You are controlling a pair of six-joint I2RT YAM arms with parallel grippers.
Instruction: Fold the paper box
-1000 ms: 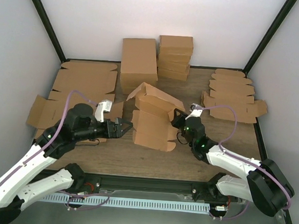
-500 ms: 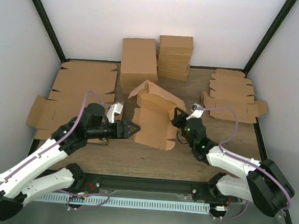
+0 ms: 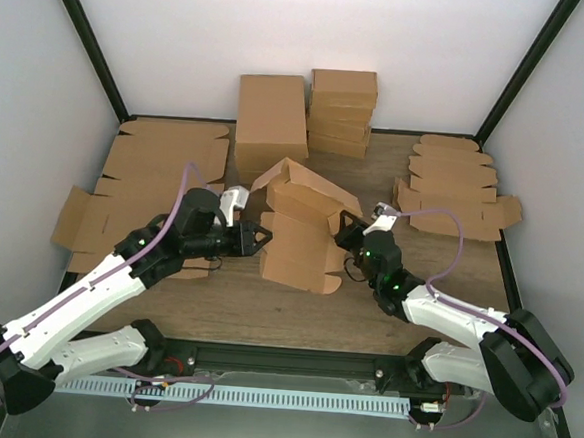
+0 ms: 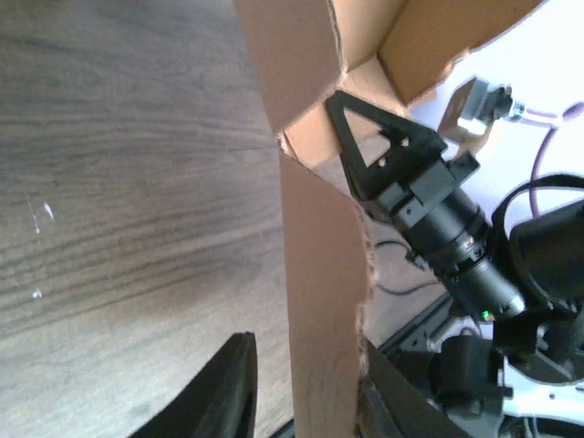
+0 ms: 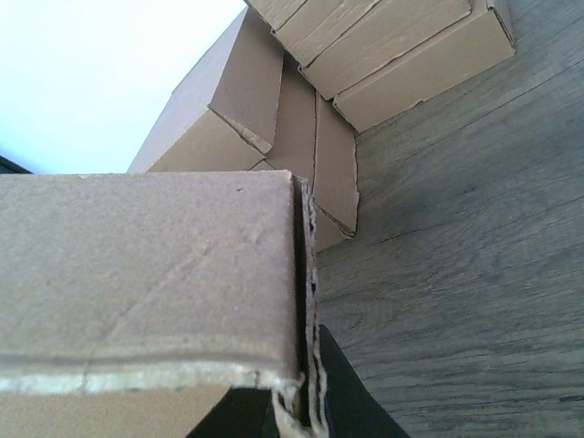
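The paper box (image 3: 300, 245), a half-formed brown carton with raised flaps, stands mid-table between both arms. My left gripper (image 3: 262, 239) straddles its left wall. In the left wrist view that wall (image 4: 324, 301) runs between the jaws of the left gripper (image 4: 306, 392): the right finger (image 4: 388, 401) touches it and the left finger (image 4: 224, 383) stands a little apart. My right gripper (image 3: 343, 231) is shut on the box's right wall. The wall's edge (image 5: 306, 274) is pinched between the jaws of the right gripper (image 5: 306, 415). The right gripper (image 4: 374, 137) also shows inside the box's corner.
A stack of folded boxes (image 3: 342, 112) and a larger box (image 3: 271, 122) stand at the back, also seen as boxes (image 5: 401, 46) from the right wrist. Flat cardboard blanks lie at the left (image 3: 166, 160) and at the right (image 3: 455, 180).
My left arm has swung right to the box and its jaws have narrowed from wide open to close round the left wall. The right arm and box have barely moved.
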